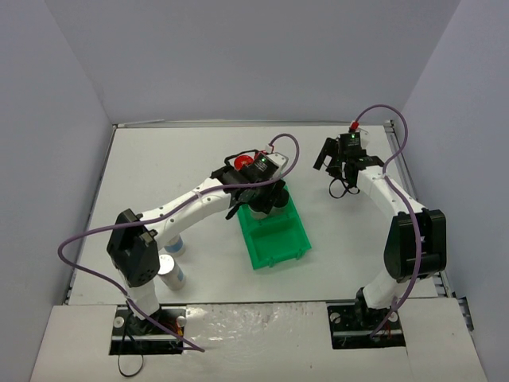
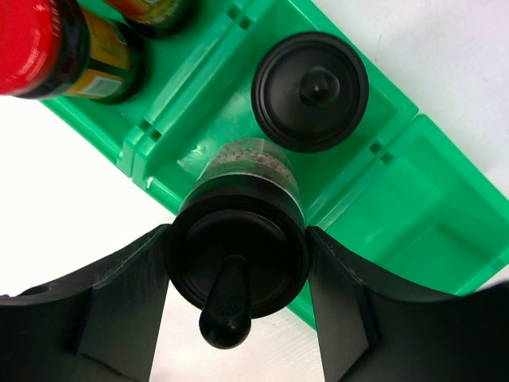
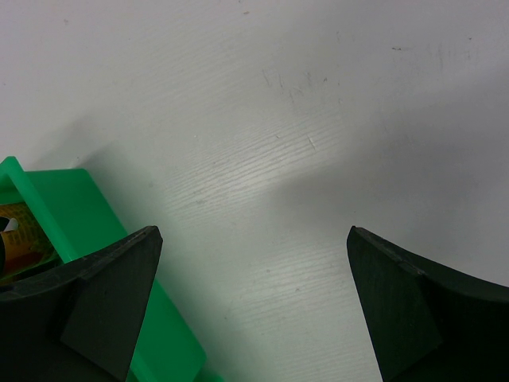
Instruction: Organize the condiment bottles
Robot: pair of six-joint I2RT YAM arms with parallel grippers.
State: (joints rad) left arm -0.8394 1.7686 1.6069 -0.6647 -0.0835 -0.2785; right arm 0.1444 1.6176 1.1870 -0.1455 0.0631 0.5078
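Though buried under the wrist from above, plain from the left wrist camera: left gripper (image 2: 238, 243) clamped on a black-capped bottle (image 2: 253, 163), one finger pressed to each side of the cap. Held at the near wall of the green bin (image 2: 413, 191), by its middle compartment; foot of the bottle hidden behind its own cap, so cannot tell whether resting on the bin floor or hanging above it. Just beyond, upright inside that middle compartment, a second black-capped bottle (image 2: 310, 91). In the bin's end compartment next to it, two dark jars with red caps (image 2: 36, 36), both cut off by the frame edge, labels too blurred to read. From above, two red caps, one mostly hidden, showing past the arm at the bin's far end. Well left of the bin, on the bench (image 1: 159, 159), two silver-capped bottles (image 1: 170, 270), the farther one partly covered by the left arm. Right of the bin, right gripper (image 3: 254, 239) with fingers spread apart and nothing between them, over bare bench. At the left edge of that wrist view, one corner of the bin and a sliver of a label, too little to identify.
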